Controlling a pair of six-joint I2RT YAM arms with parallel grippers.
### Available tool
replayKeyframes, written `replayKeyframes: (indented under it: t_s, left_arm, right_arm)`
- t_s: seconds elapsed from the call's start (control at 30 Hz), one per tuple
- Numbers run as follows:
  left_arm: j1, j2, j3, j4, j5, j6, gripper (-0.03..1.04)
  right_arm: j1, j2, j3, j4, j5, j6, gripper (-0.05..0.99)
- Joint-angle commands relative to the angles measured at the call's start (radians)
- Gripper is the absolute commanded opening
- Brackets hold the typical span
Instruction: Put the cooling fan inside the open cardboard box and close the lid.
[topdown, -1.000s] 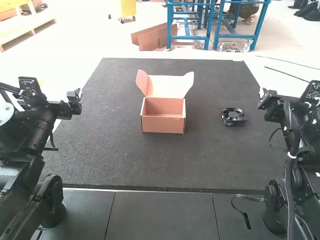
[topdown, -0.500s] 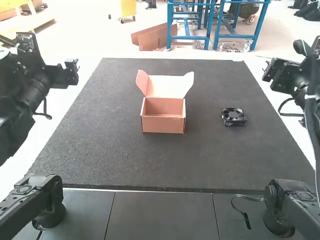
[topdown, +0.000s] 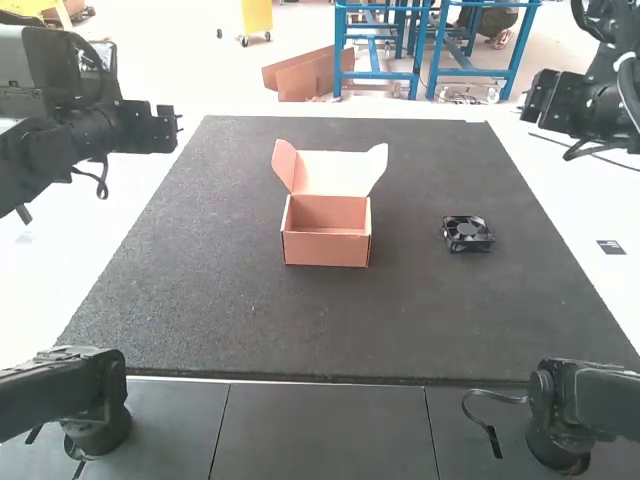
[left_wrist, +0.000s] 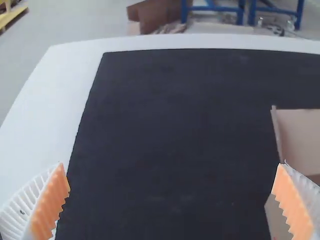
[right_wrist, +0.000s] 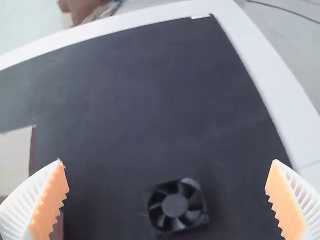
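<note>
Pickup: black square cooling fan (right_wrist: 176, 205) should be straddled squarely by right gripper (right_wrist: 166, 165), spread wide, empty | left gripper (left_wrist: 169, 167) likewise wide, empty | open brown cardboard box (topdown: 326, 230) awaits.

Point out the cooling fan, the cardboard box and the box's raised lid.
cooling fan (right_wrist: 176, 205): right wrist view, on its round hub.
cardboard box (topdown: 326, 247): high view, on its front wall.
lid (topdown: 340, 172): high view, on its inner face.

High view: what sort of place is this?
Likely a robot test bench: a black textured mat on a white table, with an open brown cardboard box and black square cooling fan.
</note>
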Motion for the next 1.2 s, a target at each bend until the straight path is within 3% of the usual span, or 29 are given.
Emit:
replayKeyframes:
  t_s: [0.0,0.2,0.4,0.7,0.9,1.17]
  left_arm:
    - [-0.028,0.002,0.025,-0.020,0.078,0.011,0.96]
    - [-0.106,0.031,0.017,-0.082,0.078,0.007,0.96]
    - [-0.221,0.036,0.036,-0.120,0.078,0.001,0.96]
    - [-0.336,0.036,0.068,-0.190,0.078,-0.078,0.96]
    - [-0.371,0.036,0.069,-0.204,0.078,-0.083,0.96]
    - [-0.370,0.037,0.068,-0.195,0.076,-0.083,0.96]
  right_arm:
    - [-0.003,0.055,0.063,-0.026,0.004,-0.013,0.90]
    - [-0.003,0.172,0.143,-0.148,-0.019,-0.047,0.90]
    - [-0.023,0.279,0.183,-0.318,-0.019,-0.093,0.90]
    - [-0.084,0.373,0.176,-0.336,-0.022,-0.225,0.90]
    - [-0.130,0.470,0.164,-0.324,-0.024,-0.302,0.90]
    - [-0.136,0.591,0.184,-0.292,-0.067,-0.328,0.90]
